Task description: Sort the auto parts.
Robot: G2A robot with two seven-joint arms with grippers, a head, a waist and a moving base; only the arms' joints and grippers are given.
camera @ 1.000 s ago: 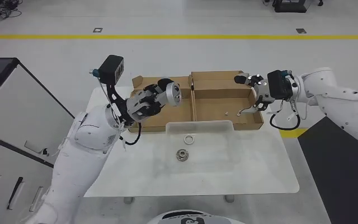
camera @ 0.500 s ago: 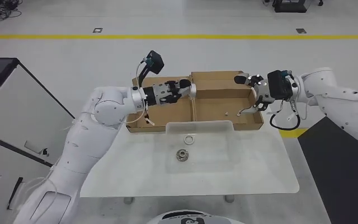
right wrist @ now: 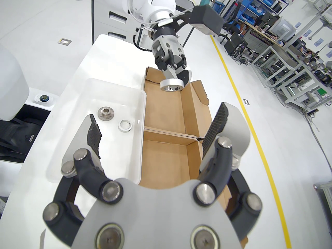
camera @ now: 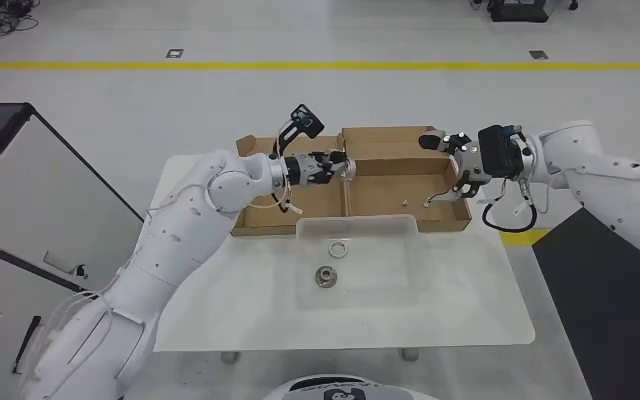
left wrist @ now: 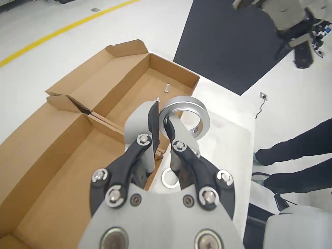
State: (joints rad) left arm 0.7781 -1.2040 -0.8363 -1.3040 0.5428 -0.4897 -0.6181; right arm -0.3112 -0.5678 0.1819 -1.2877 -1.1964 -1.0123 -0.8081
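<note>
Left wrist view: left gripper (left wrist: pixel 162 123) fingers narrow, pinching the rim of a smooth metal ring (left wrist: pixel 185 100) above the cardboard box (left wrist: pixel 64 156). Two tiny bolts lie beyond. Right wrist view: right gripper (right wrist: pixel 158 115), ribbed fingers spread wide over the box end. Clear tray (right wrist: pixel 116 89) on the counter (right wrist: pixel 85 60) holds a flanged hub (right wrist: pixel 105 112) and a washer (right wrist: pixel 125 126). Top view barely resolves the ring.

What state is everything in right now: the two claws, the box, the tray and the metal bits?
Left gripper, shut on the large metal ring, above the cardboard box.
Right gripper, open and empty, over the box's other end.
Cardboard box, flaps open, two screws lying in one compartment.
White tray, uncovered, holding a flanged hub and a small ring, both lying flat.
</note>
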